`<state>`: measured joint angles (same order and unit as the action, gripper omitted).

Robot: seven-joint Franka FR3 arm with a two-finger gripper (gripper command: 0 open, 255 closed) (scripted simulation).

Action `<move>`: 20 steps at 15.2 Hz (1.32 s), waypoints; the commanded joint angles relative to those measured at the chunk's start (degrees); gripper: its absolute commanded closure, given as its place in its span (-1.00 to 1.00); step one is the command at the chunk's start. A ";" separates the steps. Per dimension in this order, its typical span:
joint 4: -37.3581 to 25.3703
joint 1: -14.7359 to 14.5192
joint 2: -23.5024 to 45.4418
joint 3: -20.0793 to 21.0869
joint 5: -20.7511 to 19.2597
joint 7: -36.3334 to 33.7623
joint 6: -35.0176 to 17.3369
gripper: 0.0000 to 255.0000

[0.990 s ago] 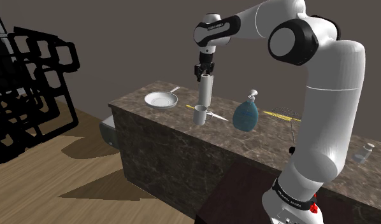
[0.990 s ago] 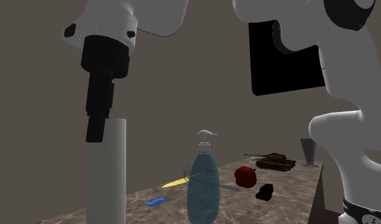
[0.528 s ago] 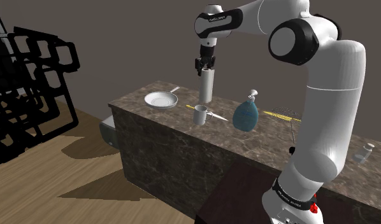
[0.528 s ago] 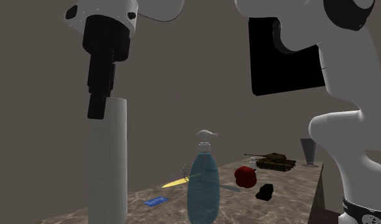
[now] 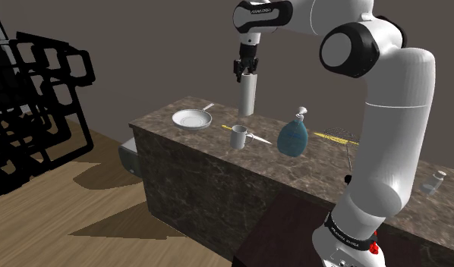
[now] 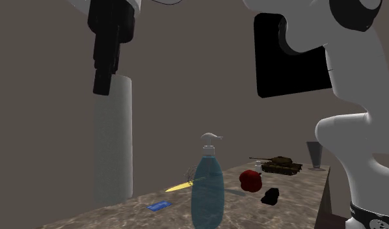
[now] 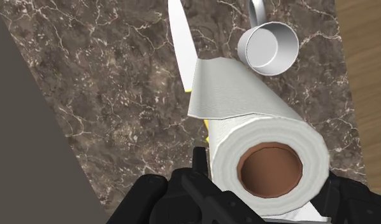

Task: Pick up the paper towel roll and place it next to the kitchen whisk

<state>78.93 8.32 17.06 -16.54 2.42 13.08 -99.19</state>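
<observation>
The paper towel roll (image 7: 243, 95) is white, its core brown. The bench (image 7: 106, 95) is dark brown with thin white veins. The gripper (image 5: 246, 73) is black, the bottle (image 5: 294, 138) blue.

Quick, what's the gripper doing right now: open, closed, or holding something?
Gripper: closed on the paper towel roll, held upright above the countertop.

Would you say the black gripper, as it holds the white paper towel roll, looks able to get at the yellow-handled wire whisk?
Probably yes: the gripper holds the roll clear of the counter, and only the blue soap bottle stands between it and the whisk.
</observation>
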 commanded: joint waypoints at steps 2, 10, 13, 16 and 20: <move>-3.55 0.33 0.85 -0.05 0.25 0.20 2.75 1.00; 3.50 1.12 -6.72 -1.31 -1.47 2.67 2.95 1.00; 9.70 1.85 -12.17 -2.26 -2.92 4.50 1.89 1.00; 14.86 2.81 -17.13 -3.27 -4.39 6.43 1.37 1.00; 20.41 4.33 -23.12 -4.76 -6.36 9.22 1.31 1.00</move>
<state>97.55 12.24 -4.07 -20.92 -3.25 21.55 -97.95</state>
